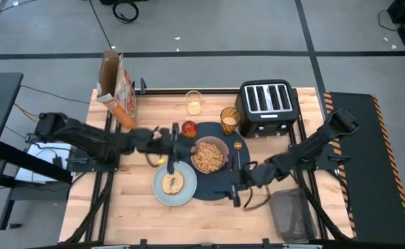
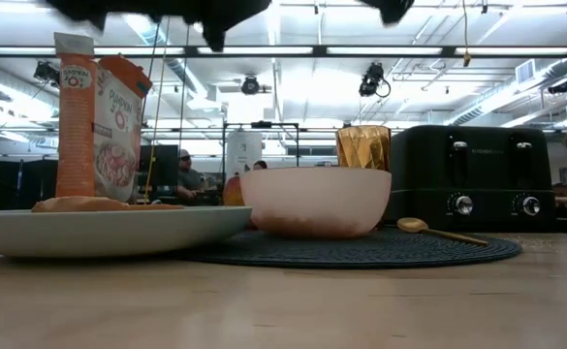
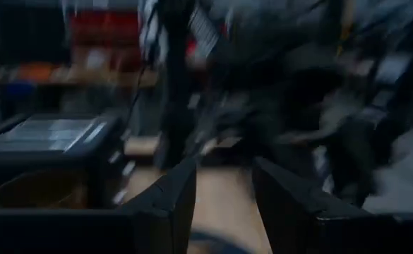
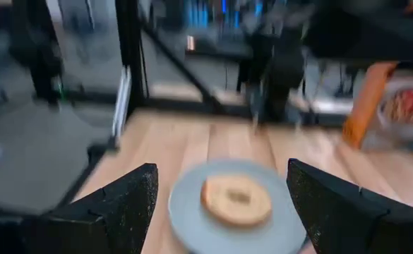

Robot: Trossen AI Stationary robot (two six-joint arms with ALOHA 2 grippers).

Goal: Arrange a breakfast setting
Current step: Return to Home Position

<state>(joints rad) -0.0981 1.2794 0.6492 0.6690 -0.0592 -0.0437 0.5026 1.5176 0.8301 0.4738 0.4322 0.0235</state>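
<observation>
Wooden surface (image 1: 119, 207) carries what looks like a complete setting: bowl (image 1: 209, 155) on the mat (image 1: 212, 188), bagel (image 1: 172, 183) on the plate (image 1: 159, 196) at the mat's edge, and apple (image 1: 188, 128) at the rim toward the clear glass (image 1: 194, 102). My left pincer (image 3: 225, 166) hovers by the apple, fingers apart, holding nothing. My right pincer (image 4: 222, 169) hangs beyond the spoon (image 1: 237, 149), wide open and empty. To go home, I judge I should rise first, then draw each arm outward, clear of the tumbler (image 1: 230, 120).

left tool (image 3: 224, 168) parted, right tool (image 4: 222, 166) spread wide
</observation>
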